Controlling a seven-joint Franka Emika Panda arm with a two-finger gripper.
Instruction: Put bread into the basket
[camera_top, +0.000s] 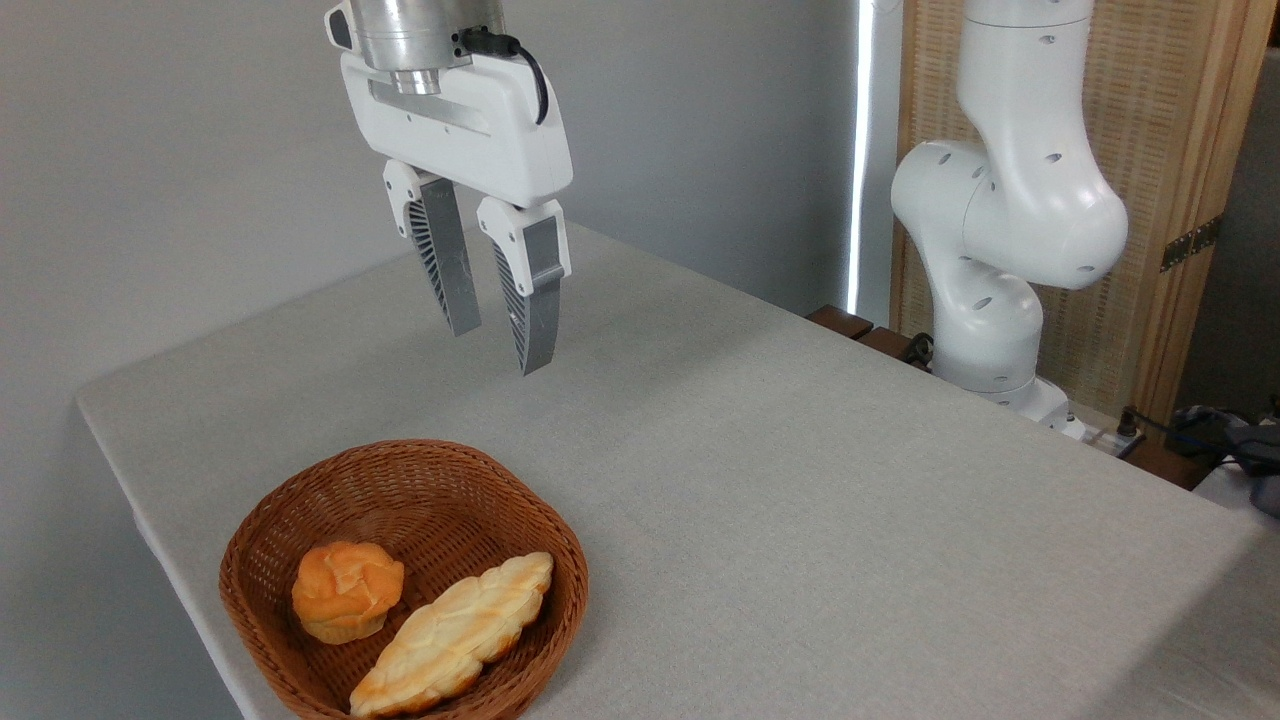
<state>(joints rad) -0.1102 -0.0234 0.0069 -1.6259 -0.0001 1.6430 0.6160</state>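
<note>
The bread (455, 632) lies inside the basket (270, 545), slanting from the lower front rim up toward the right wall, its browned lower tip resting at or just over the front edge where the picture cuts it off, so I cannot tell how much of that end is supported. Just beside it on the left, touching or nearly so, sits a small round bun (347, 590). The gripper (500, 345) hangs well above the counter (800, 480), over the basket, with its jaws parted and nothing between them. Judged from this, the placing looks done and only a clear retreat is left. The risks seem small but real: the basket stands close to the near left corner of the counter, so any downward or forward sweep of the arm that clipped its rim could push it toward the edge or tip it, spilling both pieces. The loaf, leaning on the sloping wicker wall instead of lying flat on the bottom, might slide or roll over the rim if the basket were jolted. A further descent with the jaws spread could also press into the bun or bread
</note>
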